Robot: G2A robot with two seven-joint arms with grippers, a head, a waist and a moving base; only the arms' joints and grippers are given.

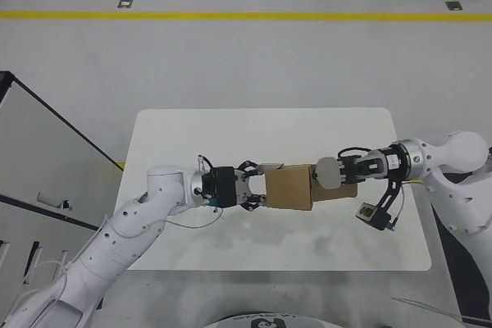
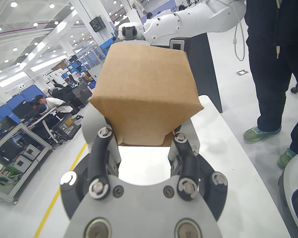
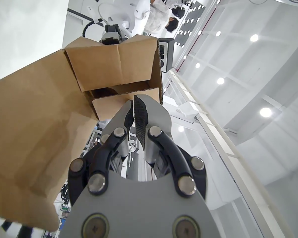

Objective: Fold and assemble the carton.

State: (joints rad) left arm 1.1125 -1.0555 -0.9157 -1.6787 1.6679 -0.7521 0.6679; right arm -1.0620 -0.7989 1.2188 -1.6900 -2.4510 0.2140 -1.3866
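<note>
White counter [image 1: 230, 139] spreads below your arms, and the carton [image 1: 289, 189] hangs over its middle, caught between them. Your left fingers [image 2: 90, 122] straddle one end and clamp its sides. Your right fingers [image 3: 140, 115] stand narrow at the open end and, as far as that angle shows, nip the edge of an inner flap [image 3: 119, 100]. Expect light, stiff cardboard that bends along its score lines and dents if squeezed mid-panel. Take hold near corners and flap edges, where the walls brace each other.
</note>
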